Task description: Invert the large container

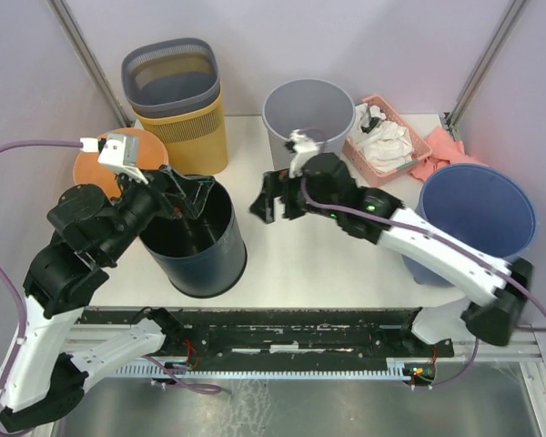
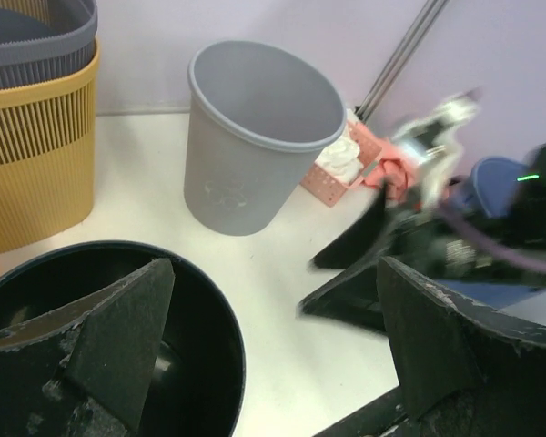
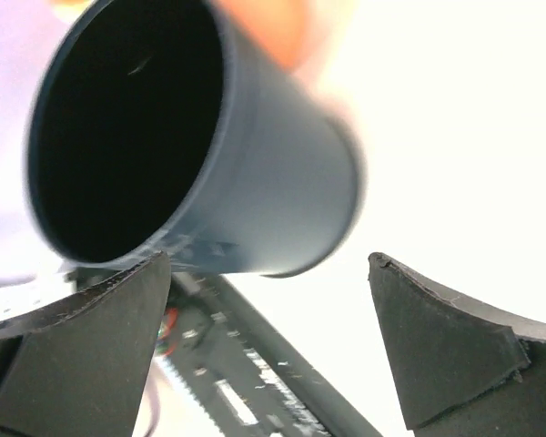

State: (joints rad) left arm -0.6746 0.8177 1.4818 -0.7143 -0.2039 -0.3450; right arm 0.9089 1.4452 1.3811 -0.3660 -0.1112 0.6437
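The large dark navy bin stands open side up at the left front of the table. My left gripper is open and hovers above its opening, with both fingers higher than the rim. My right gripper is open and empty, hovering just right of the bin, apart from it. The right wrist view shows the bin beyond my open right gripper. The right gripper shows blurred in the left wrist view.
A yellow basket with a grey one nested in it and a grey bin stand at the back. A pink basket of white cloth, a blue bin and an orange bin are also on the table.
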